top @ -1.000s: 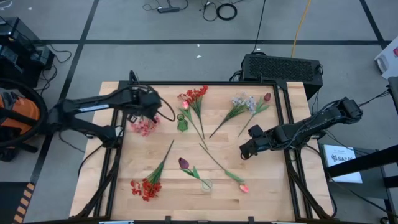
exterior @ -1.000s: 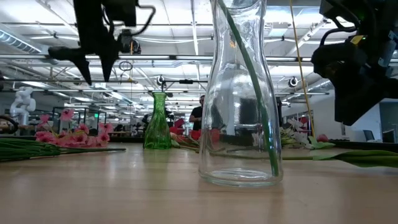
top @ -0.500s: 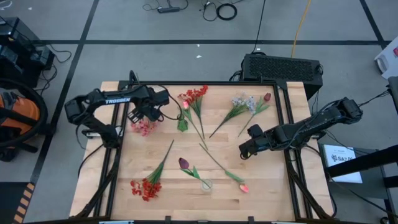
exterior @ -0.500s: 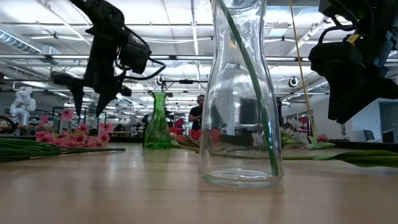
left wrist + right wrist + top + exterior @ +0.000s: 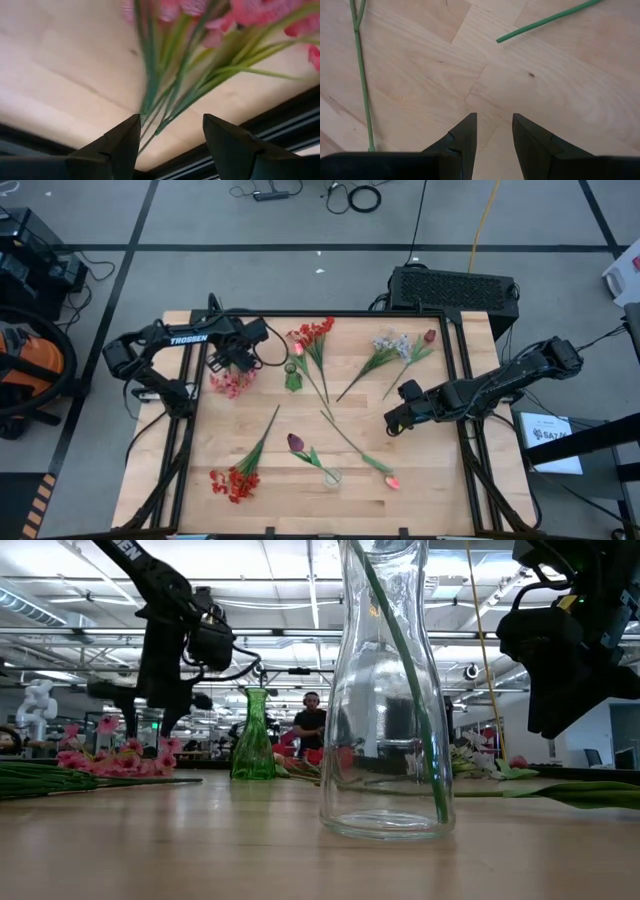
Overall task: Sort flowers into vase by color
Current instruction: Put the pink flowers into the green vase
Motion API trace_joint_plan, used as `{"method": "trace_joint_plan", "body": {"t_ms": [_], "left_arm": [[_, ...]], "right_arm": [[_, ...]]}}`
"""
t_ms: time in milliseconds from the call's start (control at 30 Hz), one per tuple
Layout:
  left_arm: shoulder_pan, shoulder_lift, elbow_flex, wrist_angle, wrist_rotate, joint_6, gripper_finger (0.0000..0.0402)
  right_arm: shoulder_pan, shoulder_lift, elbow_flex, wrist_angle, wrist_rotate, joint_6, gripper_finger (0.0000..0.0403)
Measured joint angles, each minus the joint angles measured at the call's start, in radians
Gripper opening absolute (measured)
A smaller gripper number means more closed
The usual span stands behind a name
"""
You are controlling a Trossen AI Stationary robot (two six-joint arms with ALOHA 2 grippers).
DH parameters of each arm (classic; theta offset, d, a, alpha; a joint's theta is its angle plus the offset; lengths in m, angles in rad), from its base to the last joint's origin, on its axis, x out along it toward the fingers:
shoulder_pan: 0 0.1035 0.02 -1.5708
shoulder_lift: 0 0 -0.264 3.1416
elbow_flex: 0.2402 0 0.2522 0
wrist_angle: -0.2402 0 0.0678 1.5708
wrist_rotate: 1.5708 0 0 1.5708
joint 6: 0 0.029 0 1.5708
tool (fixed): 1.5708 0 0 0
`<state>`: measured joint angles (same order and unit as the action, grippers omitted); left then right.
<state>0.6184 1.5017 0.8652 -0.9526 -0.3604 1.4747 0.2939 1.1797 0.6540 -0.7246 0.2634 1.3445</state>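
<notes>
Near the table's front, we see a clear vase (image 5: 331, 476) holding one green stem (image 5: 410, 680); the green vase (image 5: 292, 378) looks empty. Both claws, left (image 5: 222, 370) and right (image 5: 392, 421), are open, holding nothing.

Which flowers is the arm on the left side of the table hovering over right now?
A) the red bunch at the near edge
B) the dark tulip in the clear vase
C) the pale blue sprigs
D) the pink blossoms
D: the left gripper hangs open over the pink blossoms, whose stems fill its wrist view.

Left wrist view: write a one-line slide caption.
Open left claw hovers over the stems of the pink flowers lying on the wooden table.
</notes>
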Motion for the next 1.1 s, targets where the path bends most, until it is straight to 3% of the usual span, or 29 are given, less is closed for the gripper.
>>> {"method": "trace_joint_plan", "body": {"t_ms": [367, 533, 900, 1000, 1100], "left_arm": [[0.038, 0.0, -0.089, 0.122, -0.003, 0.084, 0.0223], [0.044, 0.003, -0.1, 0.17, 0.057, 0.113, 0.0223], [0.048, 0.098, -0.157, 0.218, 0.044, 0.126, 0.022], [0.048, 0.103, -0.157, 0.243, 0.041, 0.103, 0.0196], [0.049, 0.108, -0.146, 0.249, 0.046, 0.069, 0.014]], "right_arm": [[-0.001, 0.0, 0.0, -0.002, 0.004, 0.025, 0.0115], [-0.009, 0.0, 0.0, -0.001, 0.029, 0.031, 0.0115], [-0.047, 0.0, 0.0, 0.017, 0.024, 0.031, 0.0115], [-0.047, 0.0, 0.0, 0.027, 0.026, 0.031, 0.0115], [-0.047, 0.0, 0.0, 0.041, 0.025, 0.031, 0.0115]]}}
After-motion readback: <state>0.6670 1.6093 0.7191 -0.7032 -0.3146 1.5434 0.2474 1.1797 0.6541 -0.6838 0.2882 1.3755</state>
